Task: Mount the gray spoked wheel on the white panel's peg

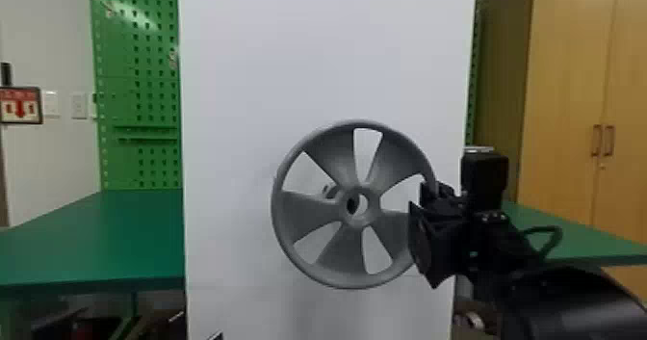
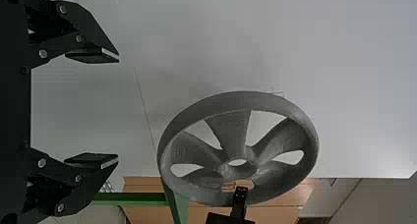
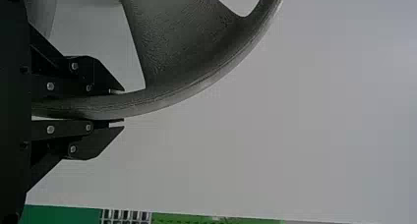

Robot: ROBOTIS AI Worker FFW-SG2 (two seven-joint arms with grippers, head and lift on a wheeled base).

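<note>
As the white panel [image 1: 327, 64] looms, the gray spoked wheel [image 1: 332, 255] hangs before it: alignment looks like the step now!
Wall sign [image 1: 20, 105], print not legible; right fingers [image 3: 98, 141] closed on the rim [image 3: 172, 98]; left fingers [image 2: 93, 177] wide apart, empty; likely peg [image 1: 329, 190] just left of the hub [image 1: 371, 211], so centre, then push on.

Far to the robot's left of the fingers of the right gripper [image 1: 420, 203], and above their level, a framed sign [image 1: 20, 105] stands on the pale wall [image 1: 50, 161]. It bears a red arrow pointing down between two red marks on white. The lettering across its red top band is too blurred to read.
</note>
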